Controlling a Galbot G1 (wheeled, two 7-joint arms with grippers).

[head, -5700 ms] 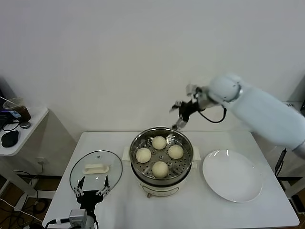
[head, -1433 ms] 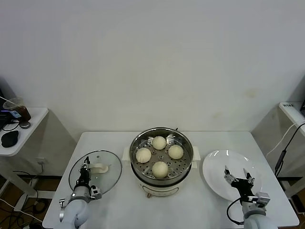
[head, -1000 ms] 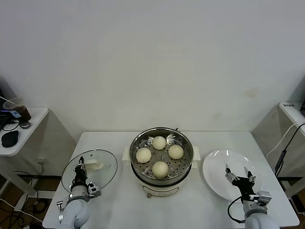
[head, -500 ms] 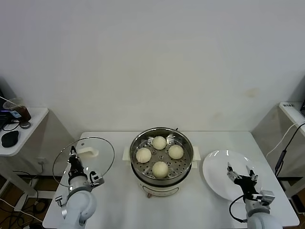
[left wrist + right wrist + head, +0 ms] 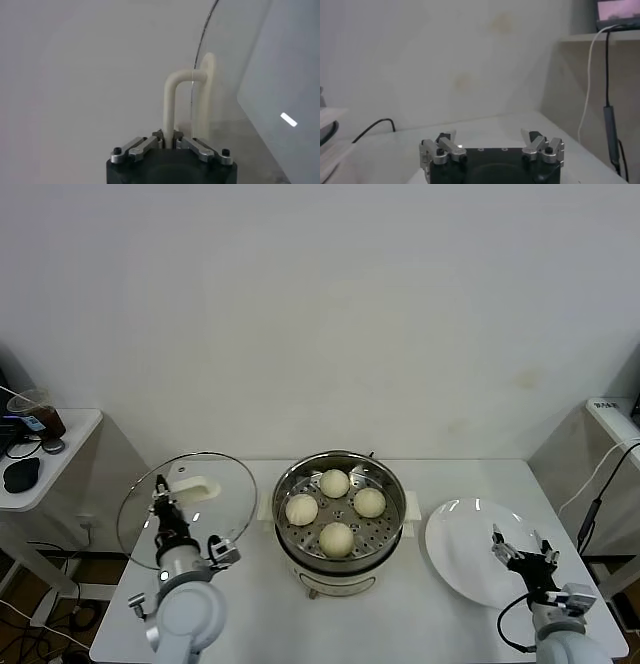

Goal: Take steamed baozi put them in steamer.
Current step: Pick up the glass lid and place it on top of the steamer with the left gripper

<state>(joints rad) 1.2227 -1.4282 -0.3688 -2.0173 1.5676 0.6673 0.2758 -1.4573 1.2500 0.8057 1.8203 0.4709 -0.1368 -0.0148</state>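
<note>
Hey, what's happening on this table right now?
A robot is working at a steamer on a white table. Four buns already sit in its metal basket. The left gripper is shut on the white handle of the glass lid, holding it up roughly level to the left of the steamer. The right gripper is open and empty, over the near edge of the empty white plate.

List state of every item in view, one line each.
Steamer: uncovered, on the table.
Baozi: four, all in the steamer.
Glass lid: lifted, roughly level, held by its handle.
Plate: empty.
Left gripper: shut on the lid handle.
Right gripper: open, over the plate's near edge.
</note>
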